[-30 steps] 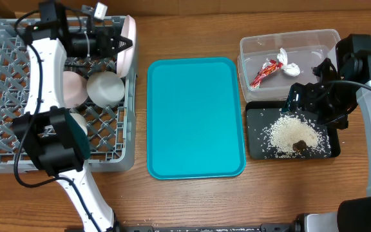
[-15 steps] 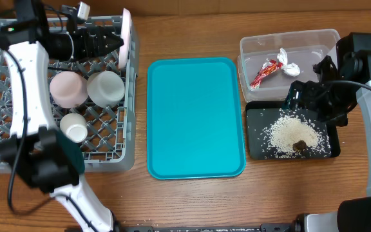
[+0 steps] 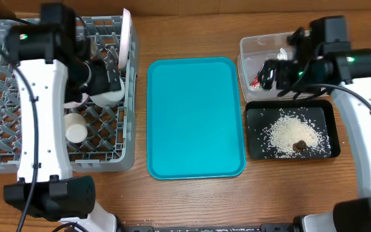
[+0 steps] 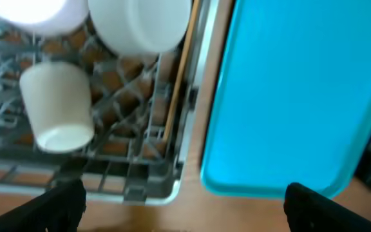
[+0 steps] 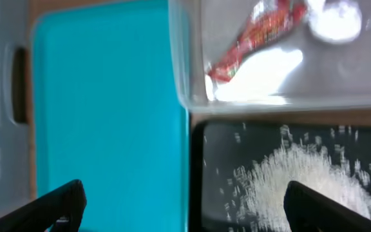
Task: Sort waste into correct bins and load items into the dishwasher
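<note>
The grey dish rack (image 3: 5, 151) holds an upright pink plate (image 3: 126, 38) at its right edge, a white bowl (image 3: 113, 95) and a small white cup (image 3: 76, 130). My left gripper (image 3: 100, 77) hovers over the rack beside the bowl, open and empty. In the left wrist view, cup (image 4: 57, 106), bowl (image 4: 140, 22) and rack (image 4: 140, 171) lie ahead of the left gripper (image 4: 185, 209). My right gripper (image 3: 269, 74) is open over the clear bin's left edge. The right wrist view shows the seam between tray and black bin.
A teal tray (image 3: 195, 116) lies bare in the middle. The clear bin (image 3: 314, 40) holds a red wrapper (image 3: 265, 71) and crumpled white paper (image 3: 290, 64). The black bin (image 3: 256, 145) holds a rice pile (image 3: 288, 132) and a brown scrap (image 3: 299, 146).
My left gripper opened and let go of the pink plate, which now stands in the rack, then drew back toward the bowl. My right arm swung from the black bin up over the clear bin.
</note>
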Controlling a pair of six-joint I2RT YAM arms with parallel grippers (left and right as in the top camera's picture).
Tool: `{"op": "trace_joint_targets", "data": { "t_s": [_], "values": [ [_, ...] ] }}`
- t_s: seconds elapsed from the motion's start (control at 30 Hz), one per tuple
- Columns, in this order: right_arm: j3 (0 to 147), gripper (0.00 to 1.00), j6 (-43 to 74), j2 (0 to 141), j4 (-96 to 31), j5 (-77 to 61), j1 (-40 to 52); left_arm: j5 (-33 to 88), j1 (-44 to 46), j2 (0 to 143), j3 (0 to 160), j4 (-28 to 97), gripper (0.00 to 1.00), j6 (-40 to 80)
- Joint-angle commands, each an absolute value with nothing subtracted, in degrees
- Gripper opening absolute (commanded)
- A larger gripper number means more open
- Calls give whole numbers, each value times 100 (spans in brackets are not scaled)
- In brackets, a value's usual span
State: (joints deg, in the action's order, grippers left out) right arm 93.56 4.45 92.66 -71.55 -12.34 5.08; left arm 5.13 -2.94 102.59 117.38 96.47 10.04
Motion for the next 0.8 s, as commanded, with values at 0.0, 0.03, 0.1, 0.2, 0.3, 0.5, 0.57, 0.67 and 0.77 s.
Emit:
{"op": "trace_joint_targets", "data": {
  "t_s": [0.0, 0.03, 0.1, 0.2, 0.3, 0.5, 0.57, 0.67, 0.77],
  "values": [
    [9380, 100, 462, 9502, -7474, -755, 523, 150, -134, 10215, 11424, 9682, 100, 1098],
    [9380, 100, 473, 9507, -7577, -770, 523, 148, -91, 10158, 11288, 9682, 100, 1096],
    [9378, 100, 478, 9487, -7714, -773, 523, 126, -19, 9968, 10892, 9682, 100, 1100],
    [9356, 100, 504, 9389, -7802, -768, 523, 84, 47, 9539, 10169, 9612, 100, 1225],
    [9115, 100, 611, 9087, -7568, -744, 526, 51, 51, 8851, 9356, 9137, 100, 1223],
    [7658, 100, 744, 7765, -6340, -753, 526, 113, 73, 6838, 7708, 7658, 100, 895],
    [7013, 100, 744, 7124, -5911, -753, 526, 108, 84, 6075, 7188, 7207, 100, 834],
    [6211, 100, 744, 6093, -5518, -746, 523, 106, 82, 4995, 6536, 6713, 100, 838],
    [5690, 100, 746, 5103, -5387, -705, 523, 106, 78, 4121, 6047, 6390, 100, 945]
  ]
}}
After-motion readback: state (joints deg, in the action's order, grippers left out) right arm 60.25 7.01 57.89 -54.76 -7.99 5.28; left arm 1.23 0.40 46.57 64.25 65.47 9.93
